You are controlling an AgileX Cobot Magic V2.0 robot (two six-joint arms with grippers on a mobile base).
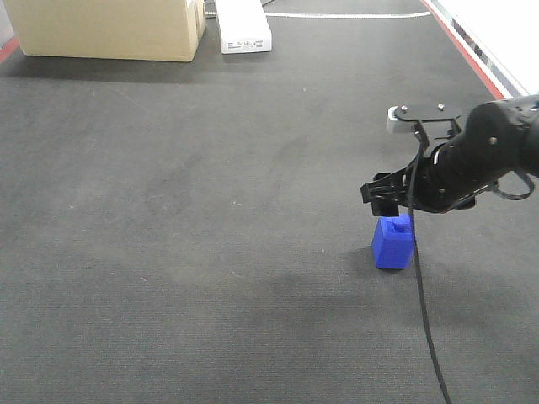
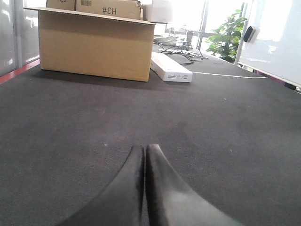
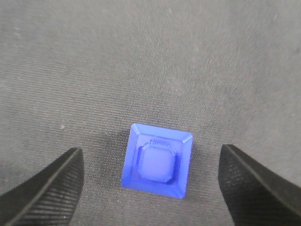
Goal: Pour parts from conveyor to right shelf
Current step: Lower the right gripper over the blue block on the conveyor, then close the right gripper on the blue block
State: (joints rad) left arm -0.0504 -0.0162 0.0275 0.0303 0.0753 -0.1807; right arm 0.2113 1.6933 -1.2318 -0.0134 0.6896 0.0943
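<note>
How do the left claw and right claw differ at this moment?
The left claw is shut, its jaws pressed together; the right claw is open wide. The left claw holds nothing, while the right claw has the small bright-blue studded block below its jaws, ungripped. Both are over the dark-grey carpet-textured conveyor.

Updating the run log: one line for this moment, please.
right gripper open over blue block | blue block upright on conveyor, ungrasped | left gripper shut

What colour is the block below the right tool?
The block is bright blue, clearest in the right wrist view.
</note>
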